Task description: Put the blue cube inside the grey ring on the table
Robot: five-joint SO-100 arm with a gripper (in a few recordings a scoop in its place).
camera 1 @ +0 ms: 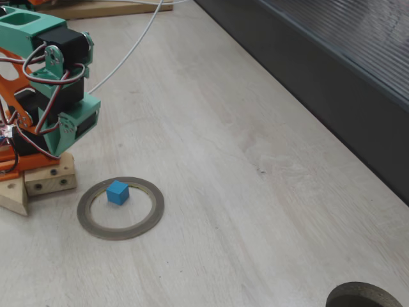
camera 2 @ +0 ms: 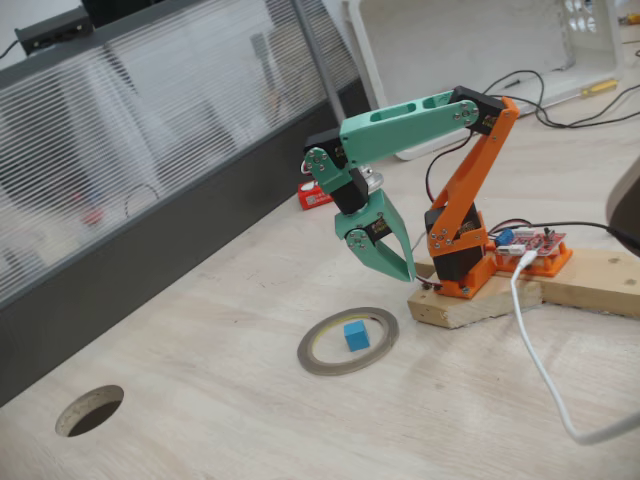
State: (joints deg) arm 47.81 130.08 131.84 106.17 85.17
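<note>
The blue cube [camera 1: 117, 192] [camera 2: 356, 335] rests on the table [camera 1: 243, 192] [camera 2: 200, 400] inside the grey ring [camera 1: 121, 233] [camera 2: 303, 353], close to the rim on the arm's side. The ring lies flat just in front of the arm's base. My green gripper [camera 2: 408, 272] hangs folded back beside the arm's base, well clear of the cube. Its fingers point down towards the base, look closed together and hold nothing. In the other fixed view the arm's green and orange body [camera 1: 57, 96] stands at the left, with the fingers hidden.
The arm stands on a wooden block [camera 1: 45, 182] [camera 2: 470, 305]. A white cable [camera 1: 128, 57] [camera 2: 540, 370] trails over the table. A dark round hole [camera 1: 364, 295] [camera 2: 90, 410] sits far from the ring. A ribbed wall panel [camera 1: 332, 64] [camera 2: 120, 180] borders the table.
</note>
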